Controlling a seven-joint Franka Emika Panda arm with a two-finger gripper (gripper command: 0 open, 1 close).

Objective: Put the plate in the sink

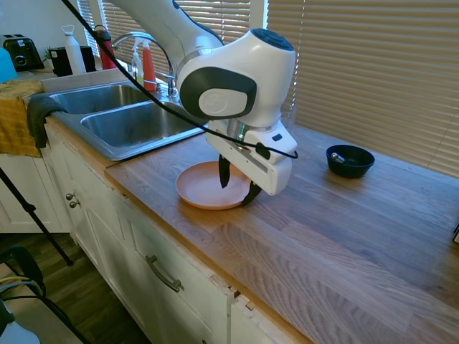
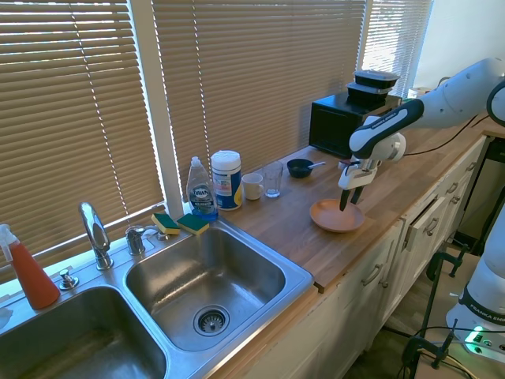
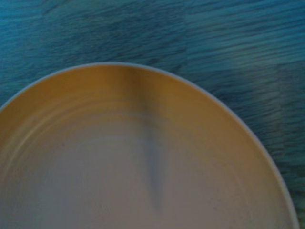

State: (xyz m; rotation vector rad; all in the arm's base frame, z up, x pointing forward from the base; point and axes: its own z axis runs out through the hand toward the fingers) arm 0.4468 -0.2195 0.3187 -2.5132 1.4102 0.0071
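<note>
A peach-orange plate (image 1: 210,186) lies flat on the wooden surface (image 1: 344,229), near the sink (image 1: 133,118) but apart from its edge. The fingers (image 1: 224,172) hang directly over the plate, spread apart and holding nothing, one over the plate's inside, the other at its far rim. A dark blue bowl (image 1: 350,160) sits beyond the plate, away from the sink.
</note>
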